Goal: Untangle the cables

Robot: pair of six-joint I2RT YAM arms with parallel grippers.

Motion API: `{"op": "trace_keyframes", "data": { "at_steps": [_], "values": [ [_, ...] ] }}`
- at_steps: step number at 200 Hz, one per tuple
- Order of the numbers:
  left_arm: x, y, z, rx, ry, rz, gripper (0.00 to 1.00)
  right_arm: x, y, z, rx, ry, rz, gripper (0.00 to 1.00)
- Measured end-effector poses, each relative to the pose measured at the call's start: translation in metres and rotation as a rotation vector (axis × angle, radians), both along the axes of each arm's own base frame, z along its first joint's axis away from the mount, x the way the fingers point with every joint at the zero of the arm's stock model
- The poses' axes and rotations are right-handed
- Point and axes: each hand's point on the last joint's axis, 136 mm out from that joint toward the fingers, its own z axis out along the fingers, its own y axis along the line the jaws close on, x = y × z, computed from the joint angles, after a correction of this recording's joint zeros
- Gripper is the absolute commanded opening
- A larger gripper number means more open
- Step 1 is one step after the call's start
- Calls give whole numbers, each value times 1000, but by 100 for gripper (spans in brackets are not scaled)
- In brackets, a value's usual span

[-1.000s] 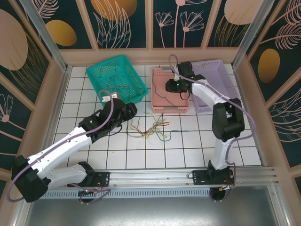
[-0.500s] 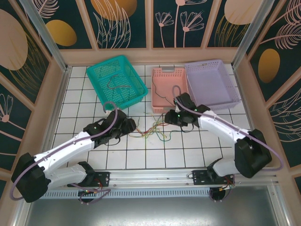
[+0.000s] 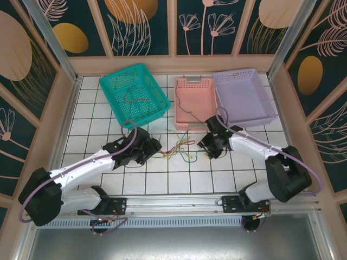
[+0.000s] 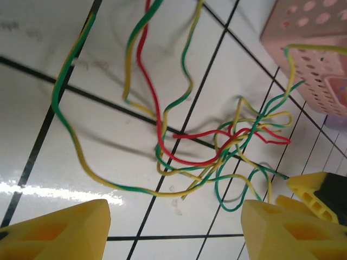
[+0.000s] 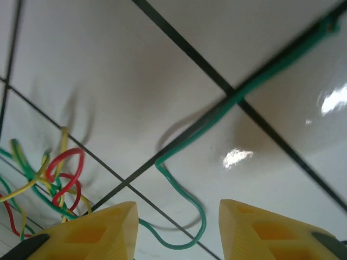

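Note:
A tangle of yellow, green and red cables (image 3: 176, 149) lies on the white tiled table between my two grippers. My left gripper (image 3: 153, 146) is at its left edge, open; in the left wrist view the tangle (image 4: 217, 157) lies just beyond the open gripper (image 4: 174, 208), and a yellow-green strand passes in front of the fingertips. My right gripper (image 3: 205, 143) is at the tangle's right edge, open. In the right wrist view a green cable (image 5: 184, 189) loops on the tile between the spread fingers of the gripper (image 5: 178, 208), untouched.
A teal basket (image 3: 116, 81) at the back left holds a dark cable (image 3: 133, 97). The pink basket (image 3: 195, 84) behind the tangle holds another dark cable (image 3: 187, 111). A lilac basket (image 3: 244, 97) stands to its right. Panelled walls ring the table.
My right arm has swung from over the pink basket down to the table at the tangle's right side. My left gripper has come down, closer to the tangle.

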Motion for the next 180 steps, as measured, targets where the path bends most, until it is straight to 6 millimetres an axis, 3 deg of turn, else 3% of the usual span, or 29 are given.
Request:
{"op": "trace_keyframes", "data": {
  "at_steps": [48,93,120,152,163,180],
  "values": [
    [-10,1,-25,-106,118,144,67,3,13,-17,16,72,-104,46],
    [3,-17,-37,-117,174,175,69,5,12,-24,0,92,-141,45],
    [15,-25,-34,-116,162,181,66,5,9,-27,-21,110,-156,42],
    [17,-22,-45,-78,169,194,57,5,9,-30,-48,138,-160,42],
    [17,-20,-49,-67,170,200,51,5,9,-31,-64,157,-158,36],
    [19,-17,-51,-43,155,200,45,0,5,-33,-94,194,-160,15]
  ]
}}
